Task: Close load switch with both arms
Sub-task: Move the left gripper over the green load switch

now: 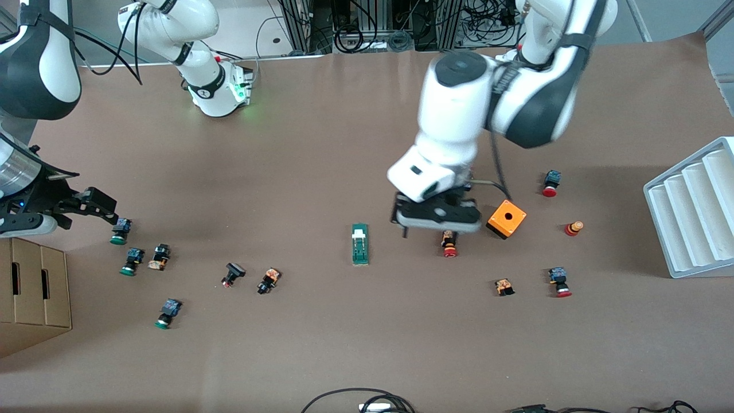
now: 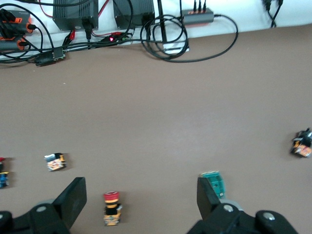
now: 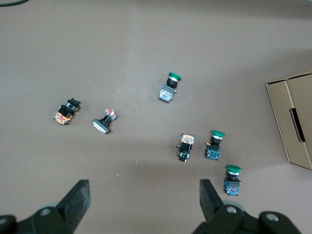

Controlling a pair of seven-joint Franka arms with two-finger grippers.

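Observation:
The load switch [image 1: 359, 244], a narrow dark-green block with a white lever piece at the end farther from the front camera, lies flat mid-table. My left gripper [image 1: 436, 225] hangs open over a red-capped push button [image 1: 450, 244], beside the switch toward the left arm's end. In the left wrist view the switch [image 2: 215, 182] is partly hidden by one finger [image 2: 206, 195], and the red button [image 2: 113, 208] lies between the open fingers of that gripper [image 2: 141, 197]. My right gripper [image 1: 100, 205] is open over the right arm's end, holding nothing [image 3: 144, 195].
An orange box with a round hole [image 1: 507, 218] sits beside the left gripper. Push buttons are scattered at both ends; a green-capped one [image 3: 232, 179] lies by the right gripper. A white ribbed rack [image 1: 694, 212] and a cardboard box [image 1: 31, 292] stand at the table's two ends.

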